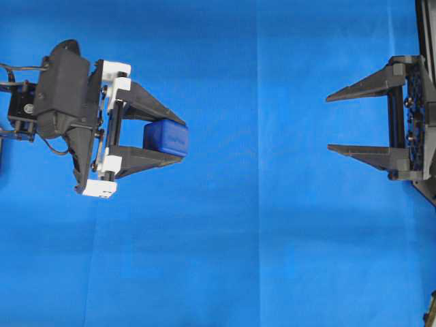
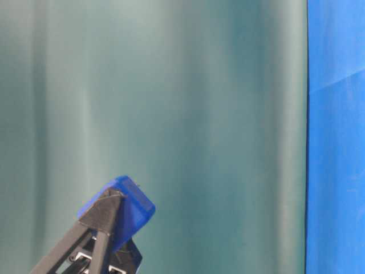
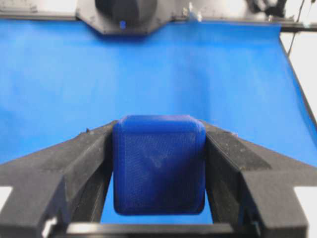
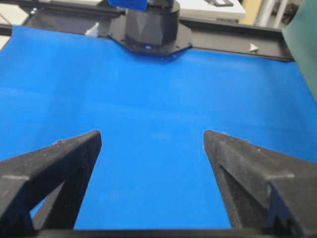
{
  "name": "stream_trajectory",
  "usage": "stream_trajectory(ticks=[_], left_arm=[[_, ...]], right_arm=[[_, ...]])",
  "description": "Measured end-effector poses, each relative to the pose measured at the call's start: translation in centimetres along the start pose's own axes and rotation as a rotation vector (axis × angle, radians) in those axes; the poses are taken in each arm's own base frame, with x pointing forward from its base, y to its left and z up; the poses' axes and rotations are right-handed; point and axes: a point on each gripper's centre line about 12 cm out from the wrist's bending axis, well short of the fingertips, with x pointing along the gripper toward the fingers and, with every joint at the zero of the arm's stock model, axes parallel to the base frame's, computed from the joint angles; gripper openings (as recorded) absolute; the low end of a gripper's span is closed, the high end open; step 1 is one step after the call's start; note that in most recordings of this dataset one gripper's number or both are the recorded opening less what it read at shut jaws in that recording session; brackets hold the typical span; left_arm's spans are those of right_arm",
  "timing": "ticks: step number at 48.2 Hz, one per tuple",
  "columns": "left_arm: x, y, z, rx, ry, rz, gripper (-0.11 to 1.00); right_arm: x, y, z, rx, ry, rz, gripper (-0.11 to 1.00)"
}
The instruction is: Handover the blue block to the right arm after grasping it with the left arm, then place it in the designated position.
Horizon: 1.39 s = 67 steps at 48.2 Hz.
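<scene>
The blue block (image 1: 166, 137) is a small dark-blue cube held between the fingers of my left gripper (image 1: 178, 138), the one with white blocks, at the left of the overhead view. In the left wrist view the block (image 3: 158, 166) fills the gap between the two black fingers. In the table-level view the block (image 2: 128, 208) sits raised at the fingertip. My right gripper (image 1: 328, 123) is all black, open and empty at the right edge, its fingertips pointing toward the left gripper with a wide stretch of cloth between them. Its fingers (image 4: 59, 163) show apart in the right wrist view.
Blue cloth (image 1: 259, 238) covers the table. The left arm's base (image 4: 151, 27) stands at the far edge in the right wrist view, the right arm's base (image 3: 124, 15) in the left wrist view. A green backdrop (image 2: 199, 114) fills the table-level view.
</scene>
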Motion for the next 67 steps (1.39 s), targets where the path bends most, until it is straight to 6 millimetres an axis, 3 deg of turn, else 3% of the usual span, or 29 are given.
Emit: stream_trajectory(ticks=[44, 53, 67], left_arm=[[-0.1, 0.0, 0.0, -0.003, -0.041, -0.002, 0.46], [-0.1, 0.0, 0.0, -0.005, -0.041, -0.002, 0.46], [-0.1, 0.0, 0.0, -0.014, -0.046, -0.002, 0.46]], right_arm=[[0.1, 0.1, 0.4, -0.023, -0.011, 0.004, 0.97], [0.2, 0.4, 1.1, -0.166, -0.027, 0.024, 0.97], [0.2, 0.9, 2.1, -0.535, -0.056, 0.055, 0.97]])
